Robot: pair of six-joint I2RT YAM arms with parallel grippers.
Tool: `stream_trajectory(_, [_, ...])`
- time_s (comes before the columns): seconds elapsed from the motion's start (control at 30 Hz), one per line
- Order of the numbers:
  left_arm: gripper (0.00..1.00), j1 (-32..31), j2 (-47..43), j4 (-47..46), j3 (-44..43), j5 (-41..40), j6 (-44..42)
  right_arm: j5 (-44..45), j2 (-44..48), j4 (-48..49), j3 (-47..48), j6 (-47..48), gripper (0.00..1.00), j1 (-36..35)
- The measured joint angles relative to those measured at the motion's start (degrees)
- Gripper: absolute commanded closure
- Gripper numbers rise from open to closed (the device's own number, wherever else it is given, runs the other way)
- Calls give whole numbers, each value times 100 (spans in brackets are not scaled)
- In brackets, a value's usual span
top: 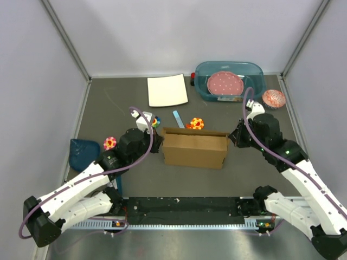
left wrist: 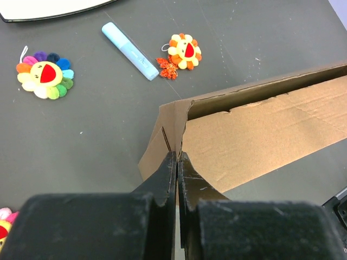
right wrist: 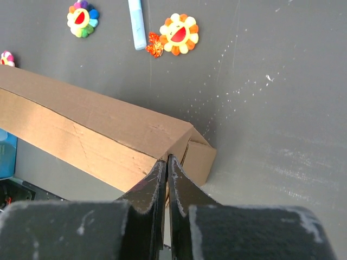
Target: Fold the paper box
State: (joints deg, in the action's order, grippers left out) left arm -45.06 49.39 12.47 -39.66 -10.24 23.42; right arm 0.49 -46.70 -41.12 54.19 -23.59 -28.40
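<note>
In the left wrist view the blurred body of the left claw [left wrist: 177,157] is blocking the near corner of the paper box [left wrist: 260,130], hiding whether its pressed-together fingers [left wrist: 165,176] are pinching cardboard. The white sheet [left wrist: 43,6] is running off the top edge. In the right wrist view the box is running off the left edge and the blue pen [right wrist: 137,24] off the top. From above, a dark blue thing [top: 81,151] is lying half under the left arm, too covered to name.
</note>
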Motion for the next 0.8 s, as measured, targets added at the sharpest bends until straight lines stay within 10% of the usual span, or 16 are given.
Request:
stream_trajectory(0.3, [100, 0, 0, -70, 35, -17, 4, -35, 354, 422, -516, -48, 100, -7])
stream_trajectory(0.8, [58, -11, -332, 428, 24, -20, -20, 15, 295, 516, -557, -70, 100, -37])
